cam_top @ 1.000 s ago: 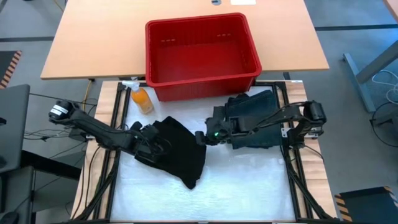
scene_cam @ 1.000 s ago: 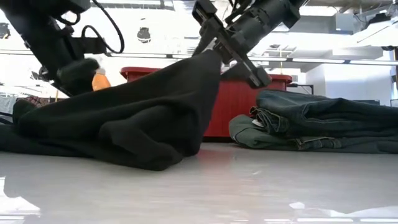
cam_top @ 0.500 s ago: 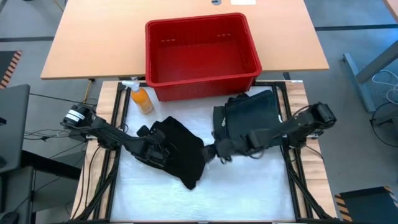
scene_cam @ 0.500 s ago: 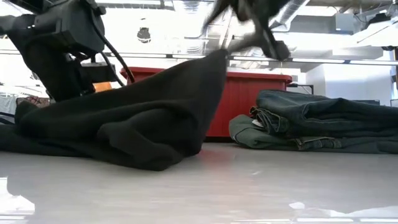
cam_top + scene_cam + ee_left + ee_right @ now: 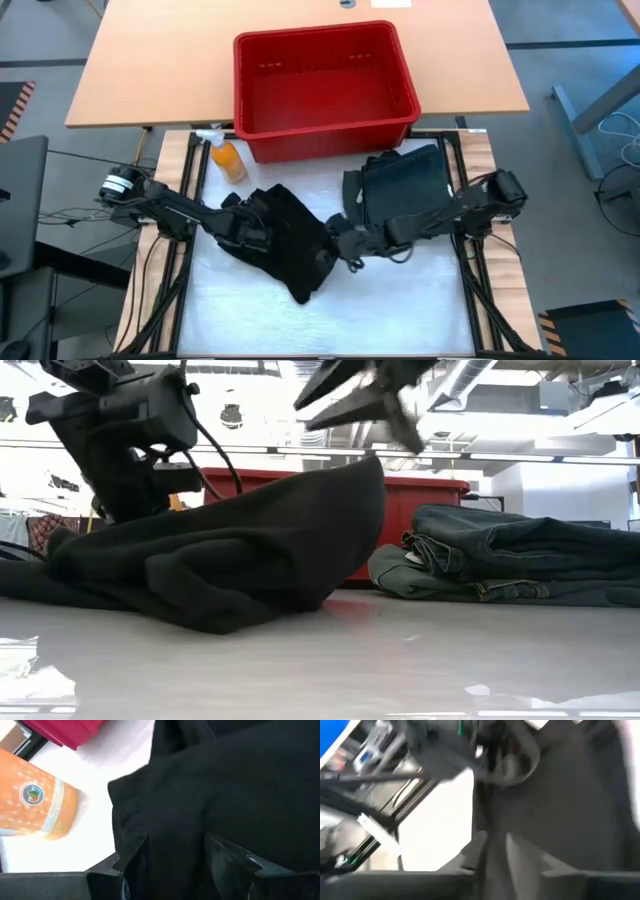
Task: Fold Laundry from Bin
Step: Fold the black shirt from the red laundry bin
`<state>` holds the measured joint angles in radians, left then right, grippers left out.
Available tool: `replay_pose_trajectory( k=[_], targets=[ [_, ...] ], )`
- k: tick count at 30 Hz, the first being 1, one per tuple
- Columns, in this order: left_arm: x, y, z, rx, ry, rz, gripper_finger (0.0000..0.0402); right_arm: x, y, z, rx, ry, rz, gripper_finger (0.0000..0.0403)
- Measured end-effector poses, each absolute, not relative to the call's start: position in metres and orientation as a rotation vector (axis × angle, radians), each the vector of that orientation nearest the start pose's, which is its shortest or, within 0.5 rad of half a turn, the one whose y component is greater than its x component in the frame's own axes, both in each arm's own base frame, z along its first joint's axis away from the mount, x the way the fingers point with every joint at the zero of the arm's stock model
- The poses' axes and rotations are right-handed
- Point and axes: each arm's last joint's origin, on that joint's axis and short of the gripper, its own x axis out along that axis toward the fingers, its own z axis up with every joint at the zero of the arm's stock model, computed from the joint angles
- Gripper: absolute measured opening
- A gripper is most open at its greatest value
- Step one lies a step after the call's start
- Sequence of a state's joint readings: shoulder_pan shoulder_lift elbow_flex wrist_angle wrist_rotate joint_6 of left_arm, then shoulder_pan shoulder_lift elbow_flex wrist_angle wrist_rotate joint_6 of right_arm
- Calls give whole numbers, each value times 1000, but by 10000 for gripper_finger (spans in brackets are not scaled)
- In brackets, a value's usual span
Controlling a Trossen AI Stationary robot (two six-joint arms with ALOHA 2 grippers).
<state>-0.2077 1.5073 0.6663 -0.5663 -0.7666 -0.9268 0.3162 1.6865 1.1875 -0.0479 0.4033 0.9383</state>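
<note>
A black garment (image 5: 290, 245) lies heaped on the white mat in front of the empty red bin (image 5: 330, 140). In the low view its right side (image 5: 365, 480) stands up in a rounded hump. My left gripper (image 5: 252, 230) is part open at the garment's left part. My right gripper (image 5: 342, 248) is at the garment's right edge and shows blurred above the hump (image 5: 330, 410). Whether it touches the cloth I cannot tell. A stack of folded dark blue garments (image 5: 405, 185) rests on the mat at the right. My left gripper has its two fingers apart around the black cloth (image 5: 175, 855), at the garment's left part. The number of layers does not show. It comes slanting down from the table's left. The cloth around the fingers is slack and the garment's bulk lies on the mat.
An orange spray bottle (image 5: 228, 158) stands at the bin's left near corner, close to my left arm. Dark frame rails (image 5: 468, 250) run along both sides of the mat. Bare mat (image 5: 390, 300) lies toward the near edge. A tan tabletop (image 5: 150, 70) holds the bin's far part.
My right gripper has swung from beside the folded stack toward the near edge, to the black garment's right edge, rolling as it went. My left gripper has sunk and crept toward the right. The garment's raised peak has shifted right and grown rounder.
</note>
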Motion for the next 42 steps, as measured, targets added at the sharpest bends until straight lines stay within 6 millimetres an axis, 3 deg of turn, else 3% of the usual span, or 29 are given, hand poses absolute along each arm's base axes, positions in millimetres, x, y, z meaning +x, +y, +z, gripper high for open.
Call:
replay_pose_trajectory(
  k=[3,5,7,14,18,22,26,29,33,37,42],
  targets=[
    [224,-22,145,-146,871,960,178,375,105,223,732,523,-265,43],
    [224,-19,151,-151,858,956,178,380,102,203,707,584,-303,16],
    [222,-16,156,-156,848,955,178,381,98,186,693,650,-351,20],
    [211,-11,174,-195,806,964,178,366,72,159,672,875,-604,15],
    [204,-12,187,-227,762,955,178,363,71,174,679,848,-589,14],
    [199,-15,194,-291,753,908,178,358,77,218,673,713,-535,21],
    [200,-33,195,-333,756,788,178,355,86,252,625,569,-454,17],
    [200,-46,190,-283,765,749,178,370,94,250,608,504,-323,16],
    [204,-49,174,-223,853,761,178,399,97,208,605,569,-212,16],
    [208,-41,155,-169,995,795,178,428,88,183,588,599,-239,16],
    [215,-25,145,-164,1045,847,178,463,87,153,562,648,-257,16]
  ],
)
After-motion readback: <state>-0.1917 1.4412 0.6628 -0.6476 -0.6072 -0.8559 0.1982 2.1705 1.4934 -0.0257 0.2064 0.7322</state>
